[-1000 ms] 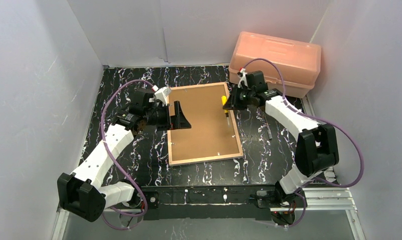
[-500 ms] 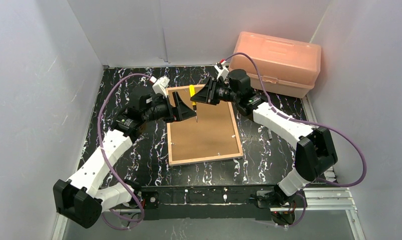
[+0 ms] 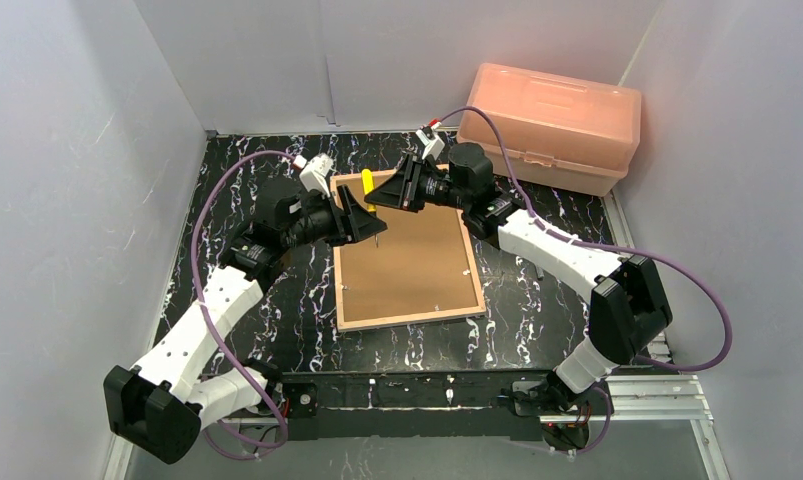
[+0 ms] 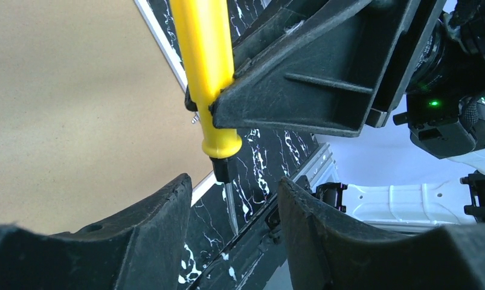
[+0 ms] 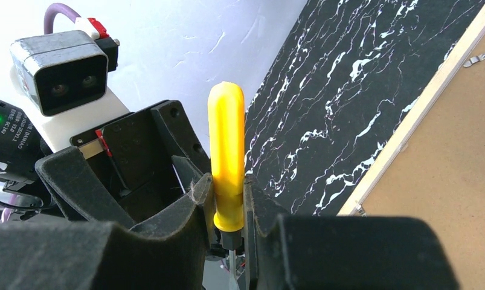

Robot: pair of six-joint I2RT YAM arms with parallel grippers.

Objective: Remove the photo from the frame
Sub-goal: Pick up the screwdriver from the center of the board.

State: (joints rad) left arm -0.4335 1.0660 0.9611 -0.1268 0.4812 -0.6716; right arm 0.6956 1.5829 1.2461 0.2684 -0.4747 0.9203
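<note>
The frame (image 3: 409, 318) lies face down on the black marbled table, its brown backing board (image 3: 407, 262) up; the photo is hidden beneath it. Above the frame's far left corner my right gripper (image 3: 392, 190) is shut on the yellow handle of a screwdriver (image 3: 369, 190), as the right wrist view shows at the screwdriver (image 5: 226, 157) between the jaws of that gripper (image 5: 228, 193). My left gripper (image 3: 362, 222) meets it from the left. In the left wrist view the left gripper (image 4: 235, 184) stands open, the bare blade between its fingers without touching either.
A pink plastic box (image 3: 549, 125) stands at the back right against the wall. A small dark stick (image 3: 538, 267) lies on the table right of the frame. Metal clips (image 5: 475, 60) sit on the frame's edge. White walls close in on three sides.
My right gripper carried the screwdriver from the frame's right edge over to its far left corner. The left gripper rose toward it and its jaws narrowed around the blade.
</note>
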